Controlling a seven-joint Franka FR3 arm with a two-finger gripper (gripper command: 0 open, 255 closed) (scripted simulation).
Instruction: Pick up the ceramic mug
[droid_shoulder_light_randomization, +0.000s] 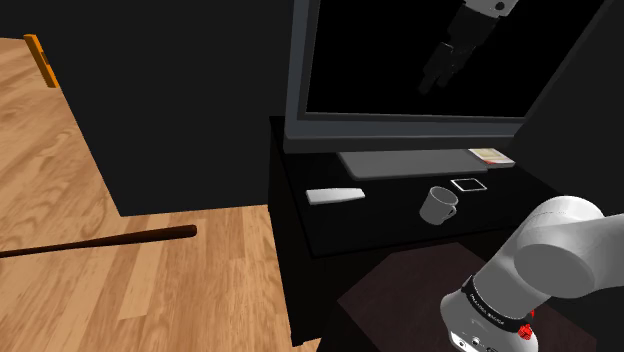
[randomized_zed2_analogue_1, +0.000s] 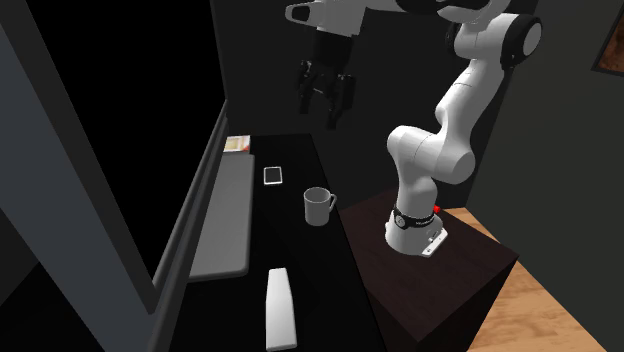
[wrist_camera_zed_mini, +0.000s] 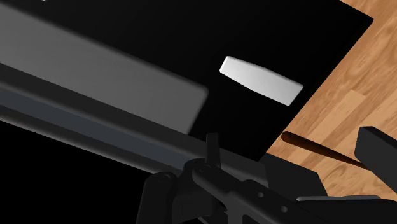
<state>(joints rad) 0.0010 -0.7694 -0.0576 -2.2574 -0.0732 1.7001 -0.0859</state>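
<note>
- Saw the gripper (randomized_zed2_analogue_1: 320, 108) high above the black surface (droid_shoulder_light_randomization: 390, 218), fingers apart, nothing held between them.
- Found the white mug (droid_shoulder_light_randomization: 437, 205) upright on that surface, well below the gripper and untouched, near the edge by the stand (randomized_zed2_analogue_1: 440, 270).
- Noted a phone (droid_shoulder_light_randomization: 468, 184) lying flat just beside the mug, and a grey slab (droid_shoulder_light_randomization: 410, 163) beyond it at the foot of the monitor (droid_shoulder_light_randomization: 400, 70).
- Spotted a white bar (wrist_camera_zed_mini: 261, 79), flat and oblong, farther along the surface, well apart from the mug.
- Made out a dark bat (droid_shoulder_light_randomization: 100, 242) lying on the wooden floor (droid_shoulder_light_randomization: 150, 290).
</note>
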